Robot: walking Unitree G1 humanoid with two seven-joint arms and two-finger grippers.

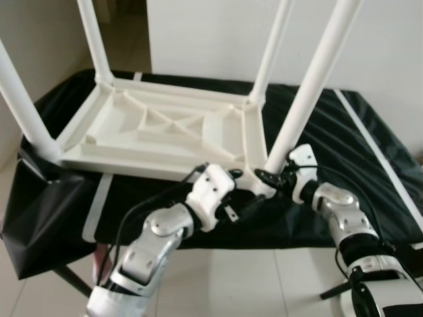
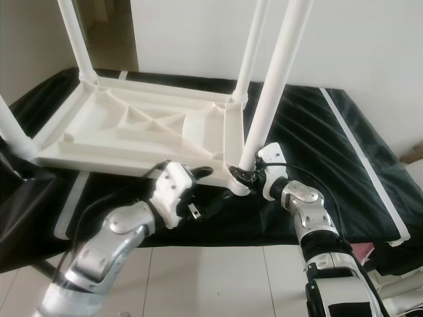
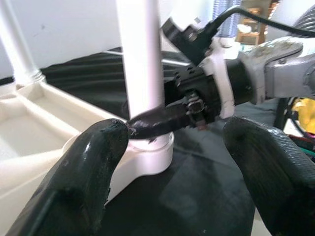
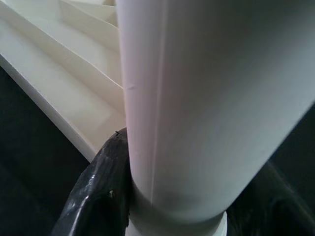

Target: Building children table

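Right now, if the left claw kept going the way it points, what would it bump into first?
Most likely the white table leg at its base, where the right gripper is clamped. The left gripper is open, aimed straight at it.

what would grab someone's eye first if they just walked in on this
An upside-down white plastic children's table lies on a black cloth-covered worktop, its four white tubular legs pointing up. The right gripper clamps the base of the near right white leg where it meets the corner socket. The left gripper sits open just beside that same corner.
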